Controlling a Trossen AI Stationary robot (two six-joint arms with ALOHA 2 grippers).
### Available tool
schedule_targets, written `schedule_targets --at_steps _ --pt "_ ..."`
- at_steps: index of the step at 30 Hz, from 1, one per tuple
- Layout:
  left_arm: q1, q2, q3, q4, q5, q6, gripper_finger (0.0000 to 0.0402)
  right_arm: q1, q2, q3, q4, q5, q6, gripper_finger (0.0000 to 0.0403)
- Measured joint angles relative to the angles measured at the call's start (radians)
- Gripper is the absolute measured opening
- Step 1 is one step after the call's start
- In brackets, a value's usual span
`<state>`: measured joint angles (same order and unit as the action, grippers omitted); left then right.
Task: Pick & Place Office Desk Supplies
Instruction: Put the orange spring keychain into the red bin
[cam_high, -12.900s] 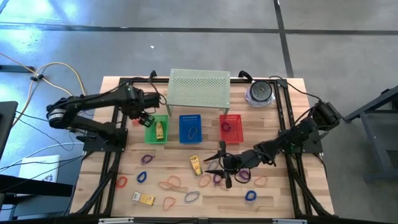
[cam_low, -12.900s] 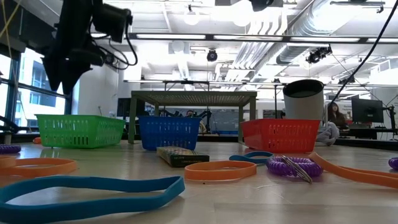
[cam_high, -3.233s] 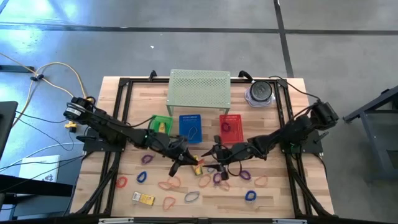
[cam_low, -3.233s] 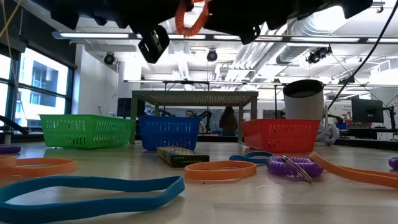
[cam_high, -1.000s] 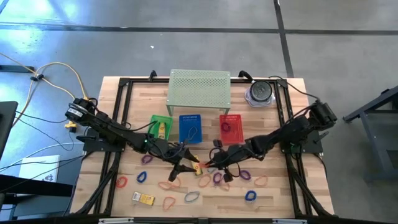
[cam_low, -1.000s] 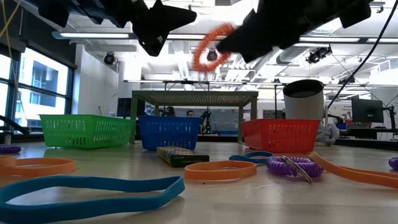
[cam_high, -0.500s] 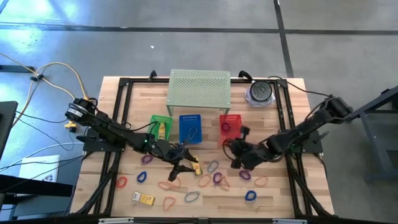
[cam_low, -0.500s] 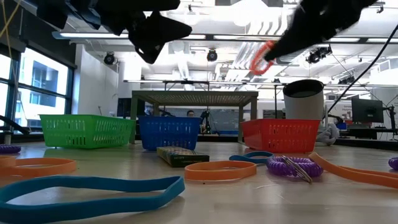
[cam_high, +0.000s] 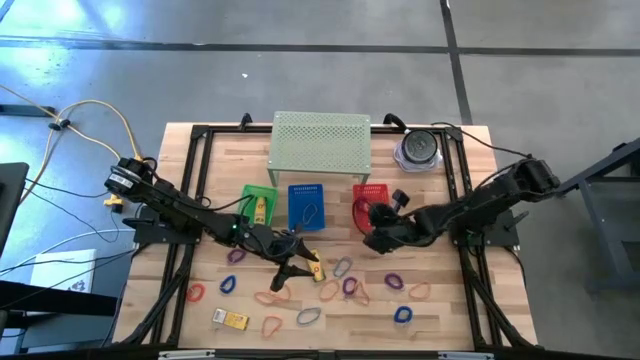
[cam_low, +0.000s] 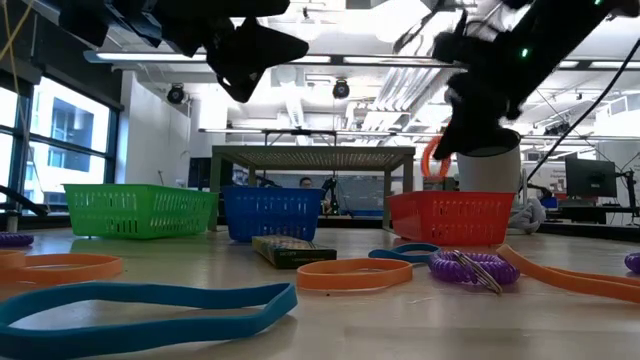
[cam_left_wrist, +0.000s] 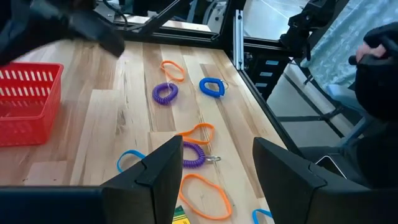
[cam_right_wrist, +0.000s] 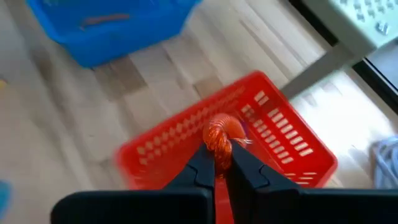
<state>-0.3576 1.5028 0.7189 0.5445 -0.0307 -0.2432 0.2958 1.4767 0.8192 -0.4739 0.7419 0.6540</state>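
Observation:
My right gripper (cam_high: 370, 228) hangs at the near edge of the red basket (cam_high: 368, 205), shut on an orange-red coiled loop (cam_right_wrist: 221, 138), which the low view shows as a loop (cam_low: 432, 160) above the red basket (cam_low: 450, 218). My left gripper (cam_high: 291, 267) hovers open over the table's middle, beside a yellow packet (cam_high: 315, 265). Under its fingers in the left wrist view lie a purple coil (cam_left_wrist: 193, 155) and an orange loop (cam_left_wrist: 203, 196). Several more loops lie flat on the near half of the table. My right gripper pinches the coiled loop's near part (cam_right_wrist: 219, 149) between its two fingertips. The fingers slant down toward the table's far side. The loop is lifted clear and sticks out past the fingertips over the basket's near wall (cam_right_wrist: 180, 146).
A green basket (cam_high: 255, 205) and a blue basket (cam_high: 306, 207) stand left of the red one. Behind them stands a pale green perforated shelf (cam_high: 320, 142), with a round grey-and-clear object (cam_high: 417, 150) at the far right. A black frame borders the table.
My right gripper, still shut on the coiled loop, has carried it away from my left gripper, first toward the table's right edge and then toward the far edge, up to the red basket. The arm has swung round on the way.

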Motion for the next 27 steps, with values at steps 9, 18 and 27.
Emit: schedule_targets --at_steps 9,18,27 --pt "0.0 0.0 0.0 -0.001 0.001 -0.006 0.0189 -0.07 0.074 0.0 0.015 -0.041 0.002 0.0009" --pt "0.0 0.0 0.0 -0.006 0.001 -0.018 0.0189 -0.117 0.084 0.0 0.019 -0.047 0.04 0.0034" --pt "0.0 0.0 0.0 -0.006 0.001 -0.019 0.0189 -0.149 0.084 0.0 0.02 -0.083 0.076 0.0091"
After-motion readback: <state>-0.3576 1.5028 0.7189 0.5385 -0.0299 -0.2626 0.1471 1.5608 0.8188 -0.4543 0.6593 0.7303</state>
